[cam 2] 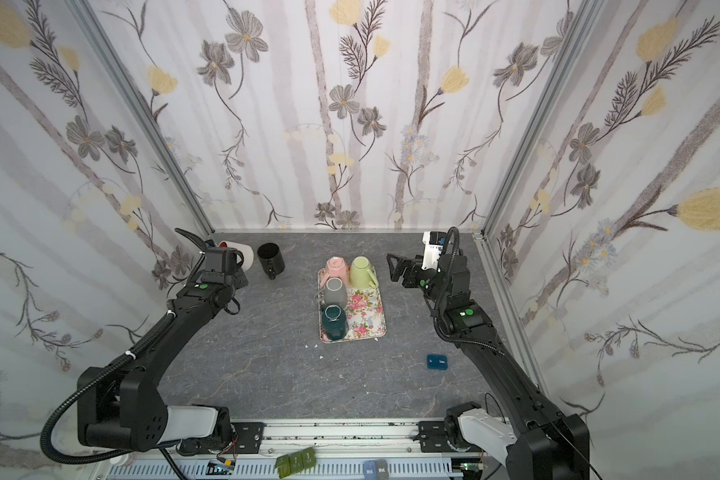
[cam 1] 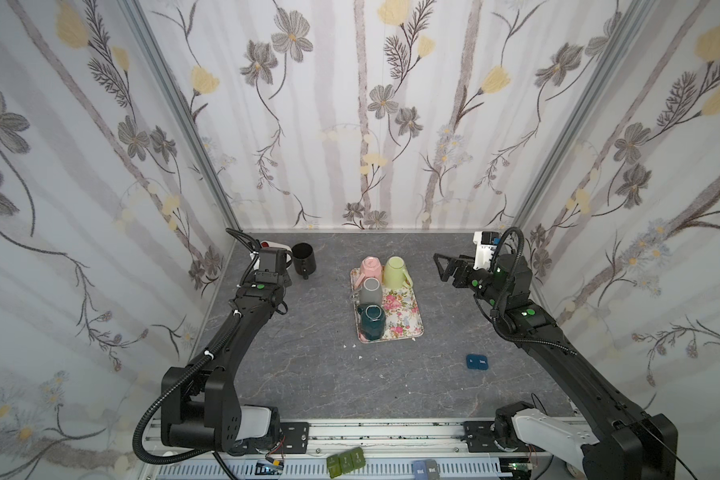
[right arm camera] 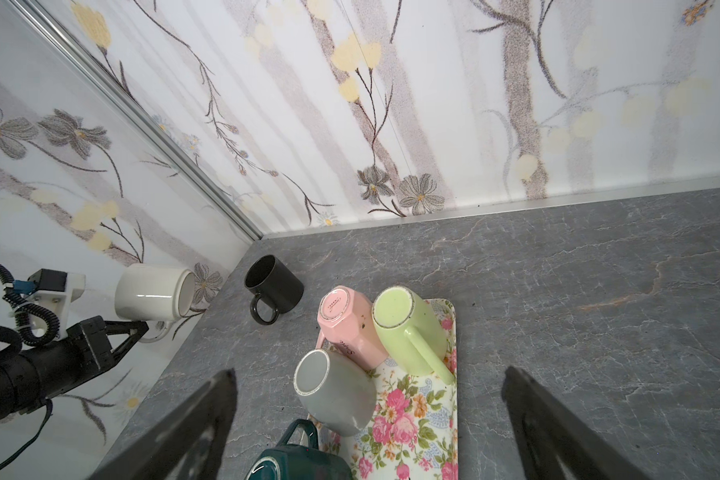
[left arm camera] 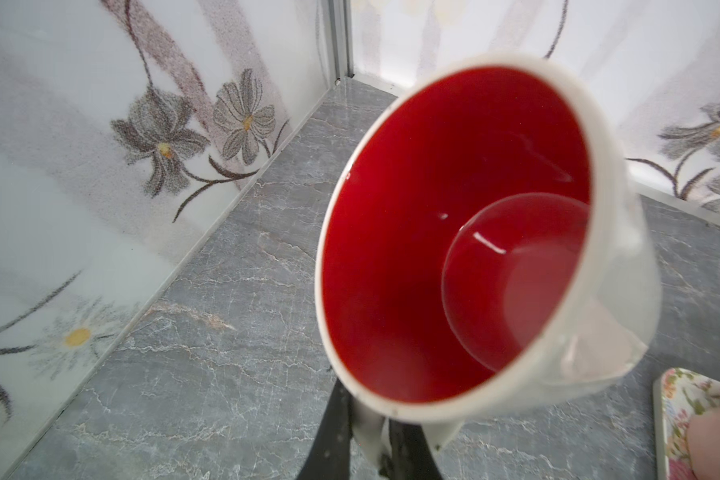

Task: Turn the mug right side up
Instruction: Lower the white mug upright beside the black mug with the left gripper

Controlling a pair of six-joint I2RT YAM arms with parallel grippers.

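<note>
A white mug (left arm camera: 624, 266) with a red inside hangs above the table in the far left corner, tipped on its side. Its mouth faces the left wrist camera. My left gripper (left arm camera: 371, 436) is shut on the mug's handle, with a black finger on each side of it. The mug (right arm camera: 152, 293) and the left gripper (right arm camera: 136, 328) under it also show in the right wrist view, and the mug (cam 1: 285, 249) (cam 2: 244, 252) in both top views. My right gripper (cam 1: 443, 268) (cam 2: 395, 268) (right arm camera: 366, 382) stands open and empty to the right of the tray.
A black mug (cam 1: 304, 258) stands upright beside the held mug. A floral tray (cam 1: 408, 324) mid-table carries pink (cam 1: 371, 268), green (cam 1: 395, 272), grey (cam 1: 371, 291) and dark teal (cam 1: 371, 322) mugs, all upside down. A small blue box (cam 1: 477, 361) lies front right. Walls close in on three sides.
</note>
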